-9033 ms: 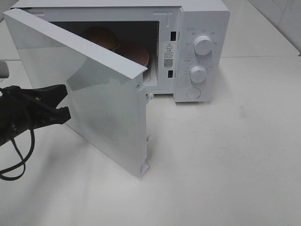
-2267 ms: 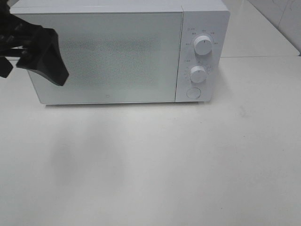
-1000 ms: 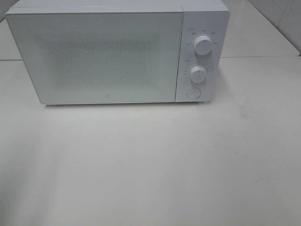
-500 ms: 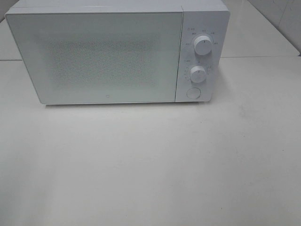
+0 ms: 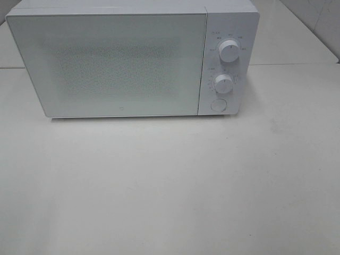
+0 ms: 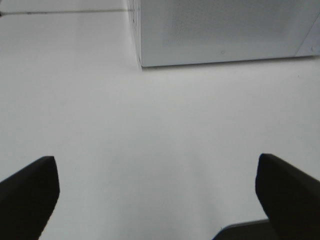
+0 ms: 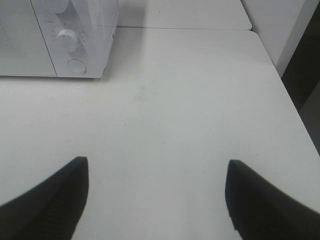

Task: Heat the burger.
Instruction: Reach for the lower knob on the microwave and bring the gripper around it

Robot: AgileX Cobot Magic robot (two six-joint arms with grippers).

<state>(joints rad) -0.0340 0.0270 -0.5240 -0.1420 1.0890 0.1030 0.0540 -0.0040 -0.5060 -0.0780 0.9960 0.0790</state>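
The burger is hidden behind the shut door of the white microwave at the back of the table. Neither arm shows in the exterior high view. My left gripper is open over bare table, a good way in front of the microwave's left corner, with nothing between its black fingers. My right gripper is open too, over the table in front of and to the right of the microwave's control panel, empty between its fingers.
The control panel carries two round knobs and a round button. In the right wrist view the lower knob and the button show, and the table's right edge drops off beside a dark gap.
The microwave door, open nine seconds ago with the burger inside, is now shut. The left arm has drawn out of the exterior view. Nothing moved in the last second.
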